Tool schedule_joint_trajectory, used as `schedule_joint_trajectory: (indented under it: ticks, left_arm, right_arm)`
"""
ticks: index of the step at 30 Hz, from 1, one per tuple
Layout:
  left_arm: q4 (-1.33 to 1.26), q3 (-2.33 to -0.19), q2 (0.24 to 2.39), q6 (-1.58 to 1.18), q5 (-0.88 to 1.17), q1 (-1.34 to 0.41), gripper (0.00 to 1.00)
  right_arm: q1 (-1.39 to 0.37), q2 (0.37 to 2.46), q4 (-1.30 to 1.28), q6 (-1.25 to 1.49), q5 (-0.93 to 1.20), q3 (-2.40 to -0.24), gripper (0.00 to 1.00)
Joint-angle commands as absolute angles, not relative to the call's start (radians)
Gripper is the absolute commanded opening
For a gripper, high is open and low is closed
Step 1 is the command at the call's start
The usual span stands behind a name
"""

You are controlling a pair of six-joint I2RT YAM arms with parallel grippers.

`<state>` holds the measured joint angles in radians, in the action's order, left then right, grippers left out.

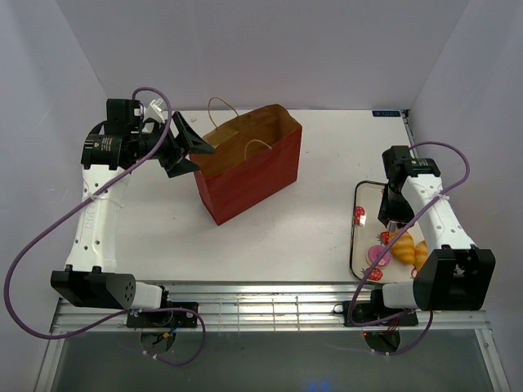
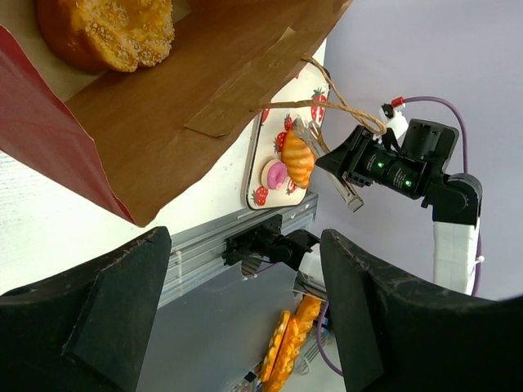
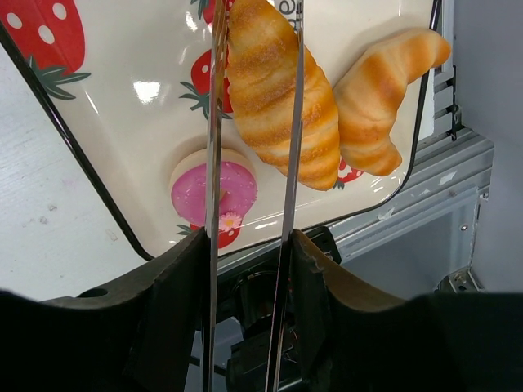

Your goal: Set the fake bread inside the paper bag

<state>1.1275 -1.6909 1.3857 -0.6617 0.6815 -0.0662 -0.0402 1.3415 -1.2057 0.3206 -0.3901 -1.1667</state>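
The red-brown paper bag [image 1: 253,175] stands open mid-table. My left gripper [image 1: 189,153] is open and empty at the bag's left rim. In the left wrist view its dark fingers [image 2: 90,318] frame the bag's tan inside [image 2: 188,106], where a seeded golden bun [image 2: 106,33] lies. My right gripper [image 1: 391,212] is shut on silver tongs [image 3: 214,122] over the strawberry tray [image 1: 356,220]. The tong blades flank one croissant [image 3: 278,98]. A second croissant [image 3: 384,98] and the pink doughnut [image 3: 214,188] lie beside it on the tray [image 3: 122,139].
The tray sits at the near right edge by the metal rail [image 1: 261,298]. The bag's cord handles [image 2: 327,106] loop above its mouth. White walls close in the left, right and back sides. Purple cables trail from both arms.
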Motion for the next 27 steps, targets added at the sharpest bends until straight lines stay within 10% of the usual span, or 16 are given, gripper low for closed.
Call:
schedule_joint_trajectory:
  ticks: [1, 18, 27]
  left_arm:
    - [1.109, -1.692, 1.374, -0.653, 0.703, -0.057, 0.84]
    - [1.092, -1.640, 1.350, -0.686, 0.693, -0.046, 0.84]
    - [1.078, -1.626, 1.341, -0.736, 0.686, -0.041, 0.84]
  right_arm:
    - [-0.035, 1.354, -1.201, 0.316, -0.391, -1.161, 0.48]
    - [-0.035, 1.374, -1.212, 0.285, -0.334, -1.259, 0.09]
    - [-0.034, 1.367, -1.161, 0.285, -0.244, -1.321, 0.08]
